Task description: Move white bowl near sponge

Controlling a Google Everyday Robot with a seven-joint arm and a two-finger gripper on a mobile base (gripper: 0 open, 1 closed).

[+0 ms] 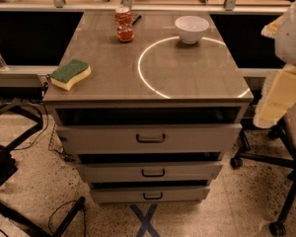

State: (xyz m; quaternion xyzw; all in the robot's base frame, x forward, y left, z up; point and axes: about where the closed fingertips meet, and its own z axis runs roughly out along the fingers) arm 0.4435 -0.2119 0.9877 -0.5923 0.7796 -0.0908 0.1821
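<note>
The white bowl [191, 28] stands upright at the far right of the cabinet top [187, 78]. The sponge [70, 74], yellow with a green top, lies at the near left edge of the same top, far from the bowl. My gripper [278, 100] hangs off the right side of the cabinet, above the level of its top, well apart from both the bowl and the sponge. It holds nothing that I can see.
A red can [123, 23] stands at the far middle of the top, with a dark pen [136, 19] beside it. A bright ring of light [153, 78] marks the top. Three drawers [150, 138] are below. Chair legs [266, 162] stand at the right and dark frames [10, 132] at the left.
</note>
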